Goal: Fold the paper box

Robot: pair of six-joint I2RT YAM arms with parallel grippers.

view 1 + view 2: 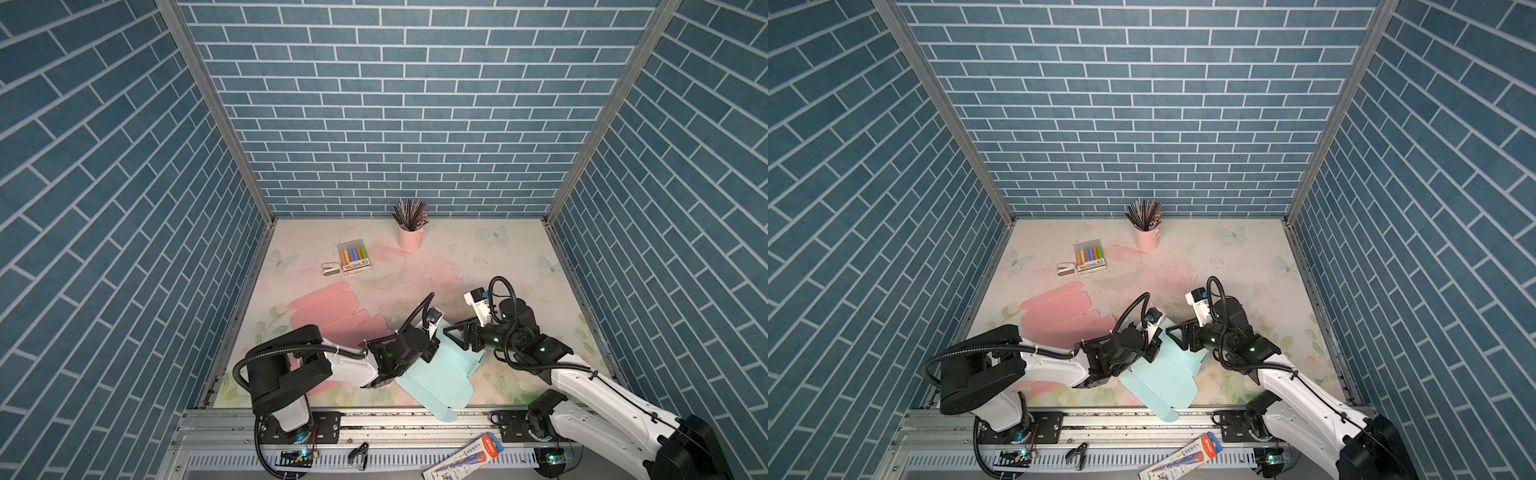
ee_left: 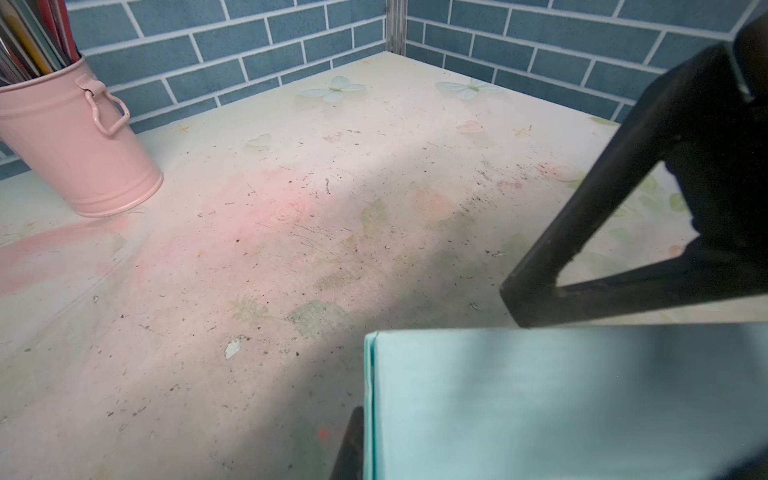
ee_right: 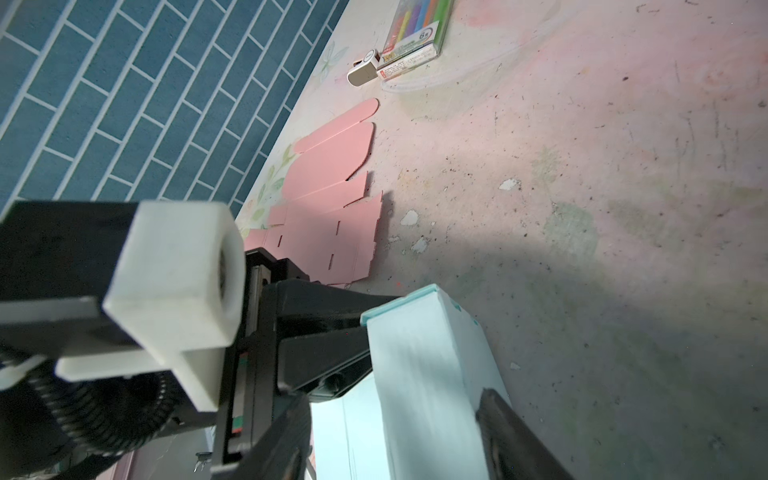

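Counter (image 1: 457, 270): floral print, scuffed; my arms cover its near strip in both top views.

Paper box (image 1: 432, 378): teal, part folded, near the middle of the counter's front edge. Long axis runs near to far, on a slight diagonal. The rounded flap end hangs over the front edge. At the far end one doubled wall stands up. My left wrist hides the box's left margin.

Pink flat sheet (image 1: 328, 307): lies unfolded to the left of the box, and my left arm covers its near part.

Left end effector (image 1: 432, 353): closed on the raised wall. In the left wrist view only one finger shows, beside the wall's edge; the grip point itself is cut off.

Right end effector (image 1: 456, 336): open, with a finger on either side of the same wall. I cannot tell if either finger touches the wall, as the fingertips run out of the right wrist view.

Pink bucket (image 1: 409, 239): upright at the far side, full of pencils.

Marker pack (image 1: 354, 257): lies flat, far left.

Small white case (image 1: 331, 269): just beside the pack, label unreadable.
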